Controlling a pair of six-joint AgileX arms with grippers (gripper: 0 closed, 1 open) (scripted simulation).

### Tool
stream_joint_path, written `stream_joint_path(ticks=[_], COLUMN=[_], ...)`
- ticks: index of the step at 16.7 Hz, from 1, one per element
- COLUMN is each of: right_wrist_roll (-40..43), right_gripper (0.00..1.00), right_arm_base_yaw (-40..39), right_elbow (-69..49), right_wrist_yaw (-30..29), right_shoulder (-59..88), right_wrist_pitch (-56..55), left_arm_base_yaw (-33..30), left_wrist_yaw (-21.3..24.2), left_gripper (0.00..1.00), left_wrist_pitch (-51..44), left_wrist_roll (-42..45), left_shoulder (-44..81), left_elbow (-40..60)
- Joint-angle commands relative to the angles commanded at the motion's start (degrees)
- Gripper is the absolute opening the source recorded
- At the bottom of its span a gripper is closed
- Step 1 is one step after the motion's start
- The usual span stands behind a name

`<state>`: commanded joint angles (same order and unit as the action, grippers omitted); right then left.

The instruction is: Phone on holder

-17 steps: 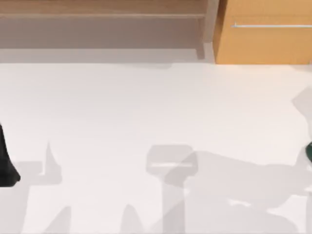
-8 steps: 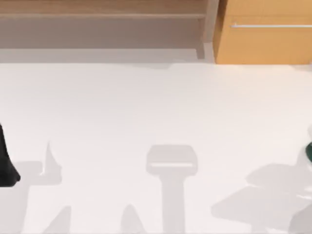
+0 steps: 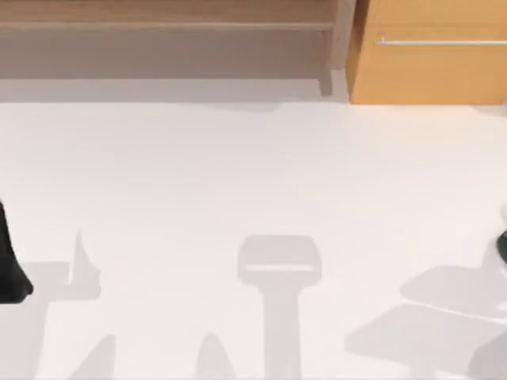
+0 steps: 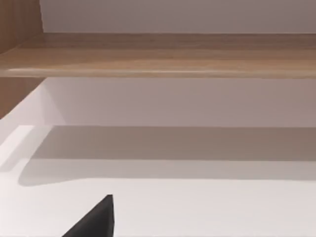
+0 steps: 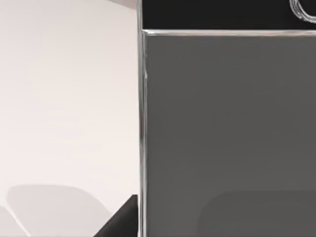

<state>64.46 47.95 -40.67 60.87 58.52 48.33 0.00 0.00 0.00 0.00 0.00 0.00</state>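
Phone, lying close under the right wrist camera on the white table, off the top view's right edge: descend squarely over its silver rim before gripping; jaw state of either gripper cannot be told.

phone cropped by frame edges, right pincer mostly cut off

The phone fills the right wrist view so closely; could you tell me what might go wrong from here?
1. The phone sits very close under the right wrist camera, so a hasty descent could knock it.
2. The pale holder barely stands out from the white table, so placement could miss it.
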Motion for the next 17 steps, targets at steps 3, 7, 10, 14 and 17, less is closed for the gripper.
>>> stream_joint_path(ticks=[3, 7, 10, 14, 17], right_wrist_roll=[-1.08, -5.53, -10.51, -17.76, -21.44], right_gripper=[0.0, 0.0, 0.0, 0.0, 0.0], right_arm_base_yaw=[0.15, -1.71, -5.14, -10.47, -13.34], right_elbow=[0.9, 1.76, 3.06, 6.14, 7.48], right_wrist_yaw=[-0.87, -1.57, -1.97, -4.52, -7.02], right_shoulder=[0.11, 0.26, -0.25, -0.41, 0.08], right_wrist_pitch=[-2.17, -8.72, -14.48, -21.88, -26.12], left_arm_base_yaw=[0.0, 0.0, 0.0, 0.0, 0.0], left_wrist_yaw=[0.0, 0.0, 0.0, 0.0, 0.0], left_gripper=[1.0, 1.0, 1.0, 1.0, 1.0], left_wrist_pitch=[0.0, 0.0, 0.0, 0.0, 0.0], left_wrist_roll=[0.0, 0.0, 0.0, 0.0, 0.0], left_shoulder=[0.0, 0.0, 0.0, 0.0, 0.0], left_elbow=[0.0, 0.0, 0.0, 0.0, 0.0])
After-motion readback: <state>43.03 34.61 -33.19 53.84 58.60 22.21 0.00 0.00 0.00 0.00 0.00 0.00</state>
